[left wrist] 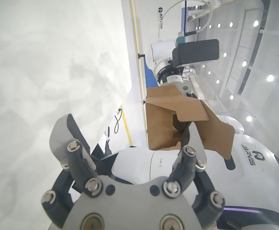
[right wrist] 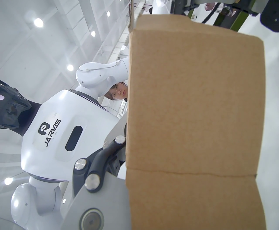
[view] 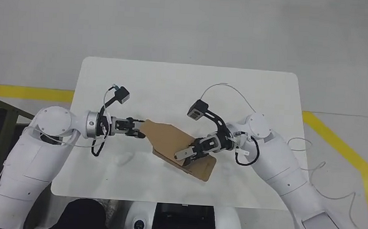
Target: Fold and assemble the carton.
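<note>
Pointing toward the middle of the white table (view: 173,83), the left gripper (view: 137,130) has its jaws spread wide and pinches nothing. In its wrist view one finger (left wrist: 74,132) stands in open air, well apart from any cardboard. The other finger (left wrist: 187,141) has its dark tip right at the near edge of the carton (left wrist: 160,126), beside a loose flap, though whether it truly touches there I cannot tell.

The carton is plain brown cardboard, only partly formed. It sits just ahead of the left gripper and runs from there across to the right gripper, so it lies between the two. Seen from above, its pointed corner meets the left gripper's tips, and the rest slants away over the table's near half. From the left wrist it looks like a half-made box, with one flat wall facing that gripper, a short flap bent across its open end, and a larger flap splaying outward beyond it.

The right gripper (view: 188,154) sits over the end of the carton farthest from the left gripper, lying across the brown surface. In its wrist view a broad carton panel with one crease running across it stands close in front of the gripper and covers its working end, but the gripper is closed
</note>
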Motion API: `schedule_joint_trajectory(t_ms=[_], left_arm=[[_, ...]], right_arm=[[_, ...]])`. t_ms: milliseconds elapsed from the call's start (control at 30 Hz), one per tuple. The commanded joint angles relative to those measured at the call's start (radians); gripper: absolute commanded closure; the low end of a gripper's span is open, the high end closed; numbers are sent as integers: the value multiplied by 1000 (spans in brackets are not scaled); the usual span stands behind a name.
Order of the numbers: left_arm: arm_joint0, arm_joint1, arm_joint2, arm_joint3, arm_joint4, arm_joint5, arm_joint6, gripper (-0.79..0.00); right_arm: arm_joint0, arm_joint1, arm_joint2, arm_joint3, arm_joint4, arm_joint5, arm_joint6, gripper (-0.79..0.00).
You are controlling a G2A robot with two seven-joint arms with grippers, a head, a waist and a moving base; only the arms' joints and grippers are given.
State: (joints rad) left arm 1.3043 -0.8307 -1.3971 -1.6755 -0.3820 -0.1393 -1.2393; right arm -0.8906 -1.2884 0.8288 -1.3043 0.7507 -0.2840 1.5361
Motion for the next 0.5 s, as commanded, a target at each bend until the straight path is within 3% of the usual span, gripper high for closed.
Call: schedule_joint_trajectory(t_ms=[0, 467], left_arm=[[-2, 0, 0, -7, 6, 6, 3, -785], [-58, -8, 42, -6, 0, 2, 14, -785]], right_arm=[[-1, -3, -14, -8, 6, 0, 0, 0], [23, -33, -89, 4, 41, -5, -5, 0]])
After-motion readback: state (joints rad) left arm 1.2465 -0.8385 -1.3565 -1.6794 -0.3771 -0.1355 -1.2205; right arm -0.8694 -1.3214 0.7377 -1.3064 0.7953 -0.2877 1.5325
